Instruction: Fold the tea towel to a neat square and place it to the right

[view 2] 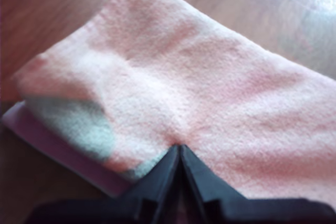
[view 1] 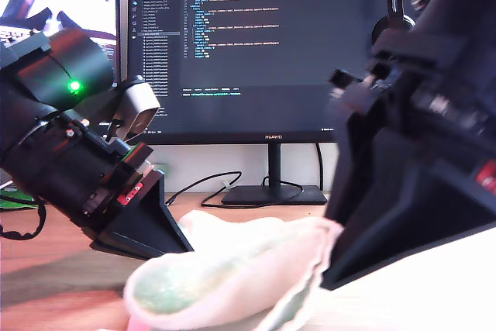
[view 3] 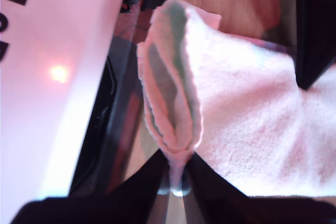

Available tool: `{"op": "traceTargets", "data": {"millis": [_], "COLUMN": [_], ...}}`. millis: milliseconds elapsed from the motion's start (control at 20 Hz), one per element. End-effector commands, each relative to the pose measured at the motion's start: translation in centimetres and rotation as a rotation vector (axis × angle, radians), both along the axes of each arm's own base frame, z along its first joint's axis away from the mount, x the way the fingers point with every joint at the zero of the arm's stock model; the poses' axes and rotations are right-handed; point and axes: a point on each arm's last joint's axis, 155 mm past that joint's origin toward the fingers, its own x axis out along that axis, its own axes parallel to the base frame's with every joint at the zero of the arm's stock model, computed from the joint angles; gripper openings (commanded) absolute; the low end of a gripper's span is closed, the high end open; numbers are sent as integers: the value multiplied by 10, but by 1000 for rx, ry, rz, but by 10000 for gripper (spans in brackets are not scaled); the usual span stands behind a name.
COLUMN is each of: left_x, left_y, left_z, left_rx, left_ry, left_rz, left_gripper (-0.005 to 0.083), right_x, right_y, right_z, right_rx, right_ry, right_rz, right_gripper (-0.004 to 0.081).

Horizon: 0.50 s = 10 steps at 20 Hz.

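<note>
First wrist view: my first gripper [view 2: 180,153] clenched, jaw tips meeting on a pucker of the tea towel [view 2: 199,93]; terry creased and drawn toward the pinch, so cloth judged caught between the tips. Towel spread away from the jaws over the wooden desk [view 2: 47,14], pink face up, mint patch and a second layer showing at the near edge, hence already doubled at least once.

Second wrist view: my second gripper [view 3: 177,174] closed on the towel's hemmed edge [view 3: 173,77], several layers pinched together and standing up as a looped fold. Other arm's dark finger [view 3: 315,40] visible across the cloth, on the far side of the same towel.

Exterior view: towel [view 1: 232,269] low and central, bulging upward between two arms, one [view 1: 85,160] at the exterior view's left, one [view 1: 418,153] close and blurred at the exterior view's right. Monitor [view 1: 263,52] behind, well apart.

Judgement: two-point hold serves to keep layers aligned while carrying one edge over the other. Fold in progress; square not yet formed, placement not begun. Risk: thick stack slipping from second pinch.
</note>
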Motion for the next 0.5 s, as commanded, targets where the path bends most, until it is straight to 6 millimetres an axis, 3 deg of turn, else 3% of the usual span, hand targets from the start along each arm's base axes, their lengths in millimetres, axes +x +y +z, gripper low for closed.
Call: {"op": "traceTargets", "data": {"millis": [0, 450], "left_x": [-37, -73], "left_y": [22, 22], "left_z": [-40, -46], "left_rx": [123, 210], "left_ry": [151, 257], "left_rz": [-8, -78], "left_gripper": [-20, -20], "right_x": [-6, -4], "right_y": [-4, 2], "right_z": [-4, 6], "right_rx": [-7, 64], "right_ry": [14, 135], "right_rz": [-1, -184], "right_gripper": [-11, -11]}}
